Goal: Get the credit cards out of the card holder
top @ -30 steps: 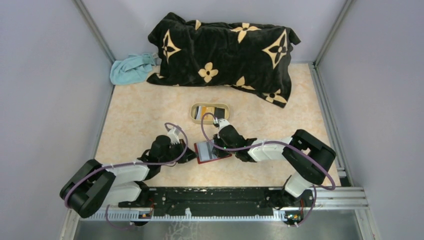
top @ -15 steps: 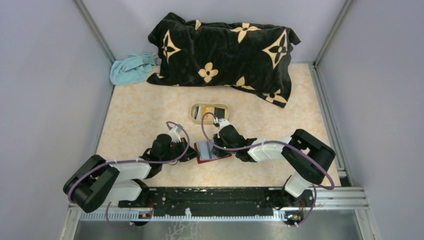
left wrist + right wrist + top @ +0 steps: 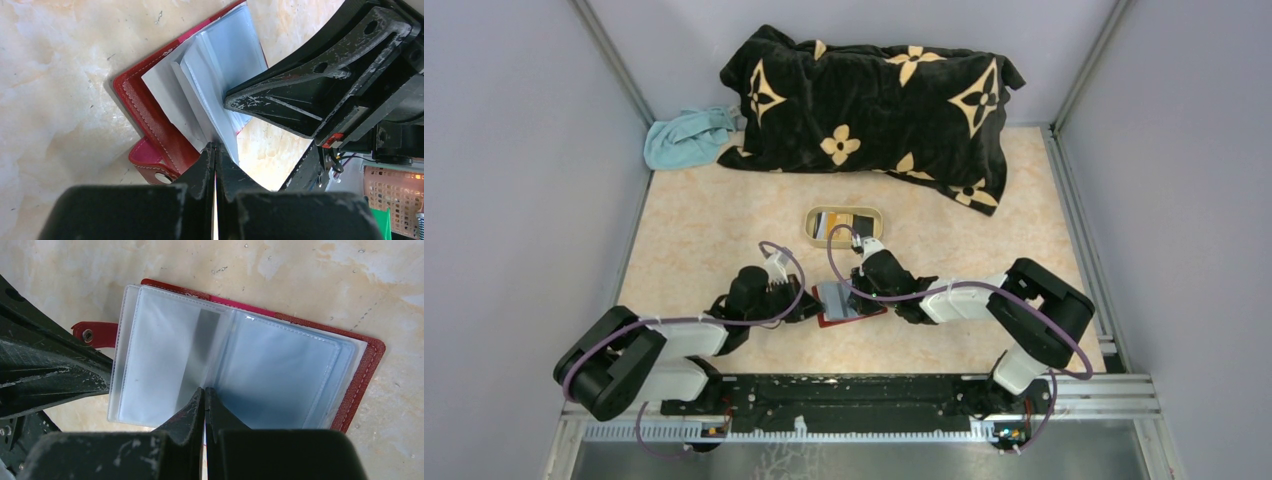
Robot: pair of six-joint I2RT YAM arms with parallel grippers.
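Beige marbled tabletop point(image 3: 694, 240), grey walls on three sides, black rail along the near edge

- Left gripper point(image 3: 809, 308): reaches in from the left, low over the table. Jaws closed together; in the left wrist view the tips meet at the near corner of the clear sleeves. Cannot tell whether a sleeve is pinched between them
- Right gripper point(image 3: 856, 290): comes in from the right, also with fingers together. In the right wrist view the tips rest on the sleeves at the middle fold, nothing visibly gripped
- Card holder point(image 3: 844, 303): lies open and flat on the table at centre, directly between the two grippers and touched by both. Red cover down, pale blue-grey sleeves up. Long axis runs roughly left to right, right end slightly farther away. Small red tab point(image 3: 152, 170) sticks out from the side toward the left gripper
- Tray point(image 3: 812, 228): beige oval, just beyond the holder, apart from it. Credit cards point(image 3: 854, 220) lie inside it, showing white, black and orange
- Far edge: black blanket point(image 3: 874, 100) with tan flowers; teal cloth point(image 3: 686, 138) to its left
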